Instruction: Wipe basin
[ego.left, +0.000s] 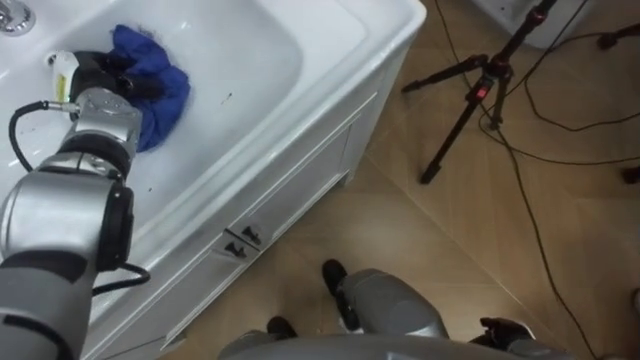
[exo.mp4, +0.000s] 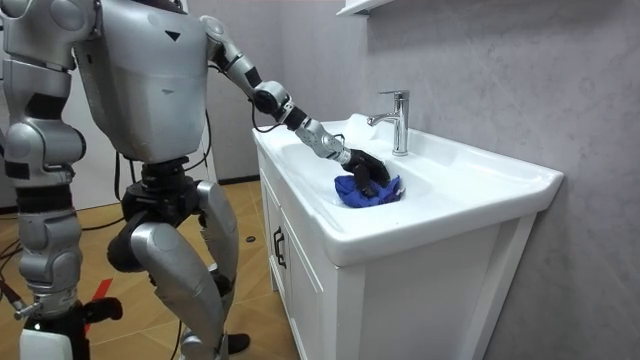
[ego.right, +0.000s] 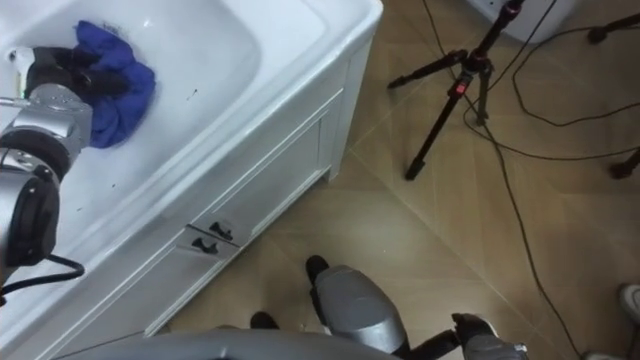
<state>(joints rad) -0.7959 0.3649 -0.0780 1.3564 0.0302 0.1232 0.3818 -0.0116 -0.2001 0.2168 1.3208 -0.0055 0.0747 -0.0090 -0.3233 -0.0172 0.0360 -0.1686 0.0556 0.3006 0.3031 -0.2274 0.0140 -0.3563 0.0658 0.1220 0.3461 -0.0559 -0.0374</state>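
1. Your left hand (ego.left: 108, 68) is down in the basin (ego.left: 330, 40), fingers clenched on the bunched blue cloth (ego.left: 160, 85), which lies on the bowl floor under and just right of the hand.
2. Right of the cloth, you have bare white bowl all the way to the front rim.
3. The front rim runs near the forearm, on the robot's side of the hand.
4. The tap (exo.mp4: 398, 120) stands just beyond the hand, apart from it.
5. Below the rim you see the cabinet (ego.left: 290, 190); a tripod (ego.left: 470, 95) stands on the floor well right of the hand.
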